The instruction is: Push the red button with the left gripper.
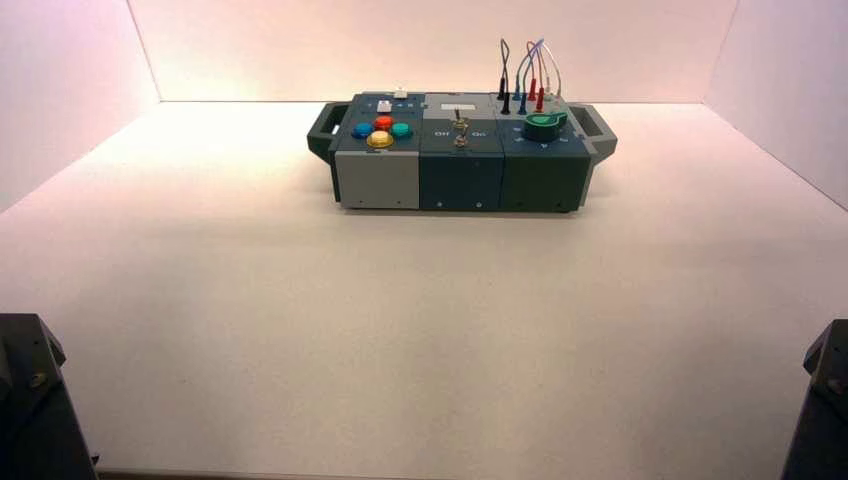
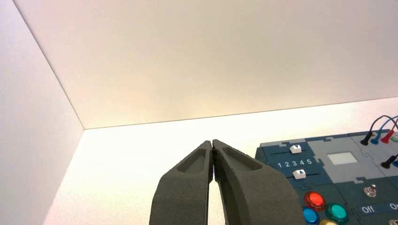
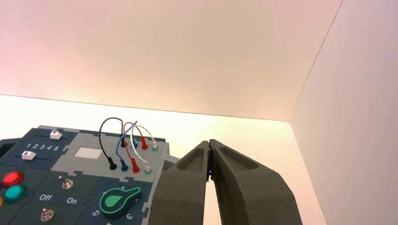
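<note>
High view: red button (image 1: 383, 123) on box's left part — well apart from left gripper (image 2: 212, 143), fingertips together

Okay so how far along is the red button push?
Nothing looks done: the left gripper is closed and clear of the red button, back at the near left edge of the table. Nothing is in hand. What's left is all of it: reaching the box, then pressing the button among the blue, green and yellow ones. The right arm waits at the near right.
</note>
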